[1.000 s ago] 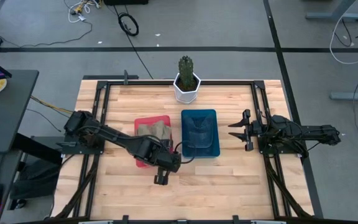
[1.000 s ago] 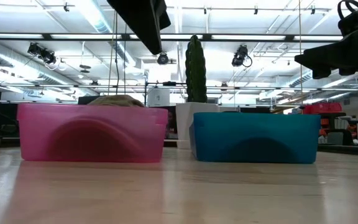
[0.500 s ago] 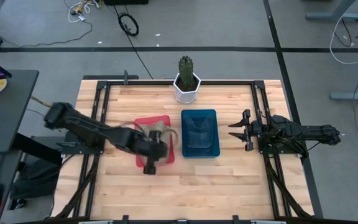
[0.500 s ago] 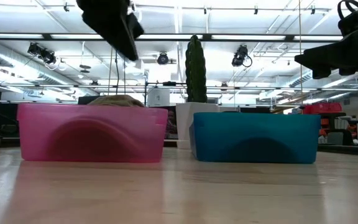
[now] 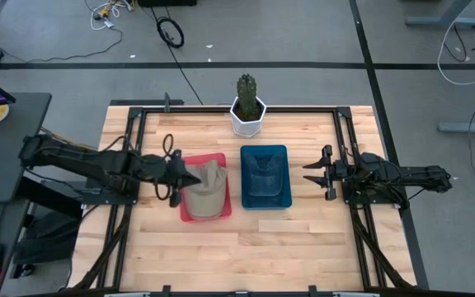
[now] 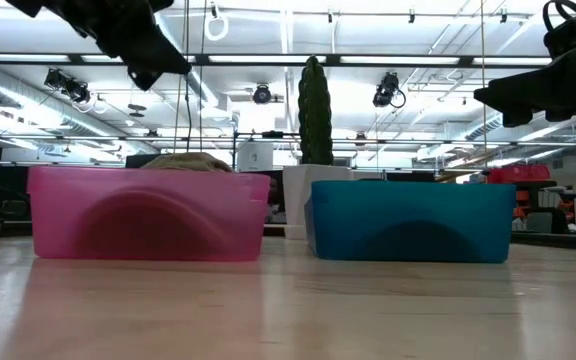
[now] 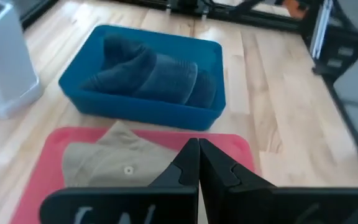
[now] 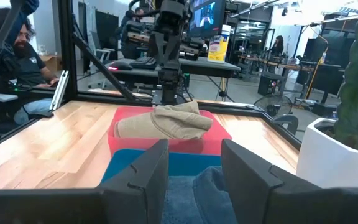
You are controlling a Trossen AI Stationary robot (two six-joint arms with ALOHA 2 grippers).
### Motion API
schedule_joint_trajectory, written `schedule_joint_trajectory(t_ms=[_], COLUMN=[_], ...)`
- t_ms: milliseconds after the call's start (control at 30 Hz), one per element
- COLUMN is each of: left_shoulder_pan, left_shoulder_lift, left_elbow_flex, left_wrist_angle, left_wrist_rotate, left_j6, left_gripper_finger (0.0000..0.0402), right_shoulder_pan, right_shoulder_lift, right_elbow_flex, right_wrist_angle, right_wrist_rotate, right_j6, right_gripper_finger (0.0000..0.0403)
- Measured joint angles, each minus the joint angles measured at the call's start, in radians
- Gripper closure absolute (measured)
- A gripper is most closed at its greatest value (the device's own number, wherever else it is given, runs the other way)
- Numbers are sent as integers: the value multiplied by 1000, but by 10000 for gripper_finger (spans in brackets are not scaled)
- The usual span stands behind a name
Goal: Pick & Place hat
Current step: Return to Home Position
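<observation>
A tan hat (image 5: 206, 191) lies in the red bin (image 5: 186, 216); it also shows in the left wrist view (image 7: 114, 165) and the right wrist view (image 8: 164, 121). A dark blue hat (image 5: 264, 172) lies in the blue bin (image 5: 285, 198) to its right. My left gripper (image 5: 186, 175) is shut and empty, above the red bin's left edge and well over it in the low view (image 6: 133, 40). My right gripper (image 5: 310, 173) is open and empty, to the right of the blue bin, above the table.
A cactus in a white pot (image 5: 247, 109) stands at the far edge behind the bins. Black frame rails (image 5: 135, 165) run along the table's left and right sides. Bare wood (image 5: 246, 247) lies between the bins and the near edge. A person (image 8: 8, 43) sits beyond the table.
My left gripper has swung from the near side of the red bin toward the table's left and far side, rising, and now stands over the bin's left edge, its arm drawn back to the left. The tan hat, partly hidden by the arm before, shows almost whole.
</observation>
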Motion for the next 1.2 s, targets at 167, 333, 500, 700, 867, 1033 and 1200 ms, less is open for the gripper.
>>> schedule_joint_trajectory(t_ms=[167,333,500,700,867,1033,1200], left_shoulder_pan=[-1,-3,-3,-3,9,29,29], left_shoulder_lift=[-9,-8,-35,-110,-259,-463,-678], left_elbow_flex=[-5,-5,-5,-68,-208,-296,-371], left_wrist_angle=[-22,-37,-35,40,152,172,210], left_wrist_rotate=[1,2,1,1,2,13,96], left_j6=[-65,-30,-23,0,42,42,42], left_gripper_finger=[399,399,399,399,399,399,399], right_shoulder_pan=[0,0,0,0,0,0,0], right_shoulder_lift=[0,0,0,0,0,0,0], right_elbow_flex=[0,0,0,0,0,0,0], right_wrist_angle=[0,1,1,1,1,2,2], right_wrist_rotate=[0,0,0,0,0,0,0], right_j6=[0,0,0,0,0,0,0], right_gripper_finger=[250,250,250,250,250,250,250])
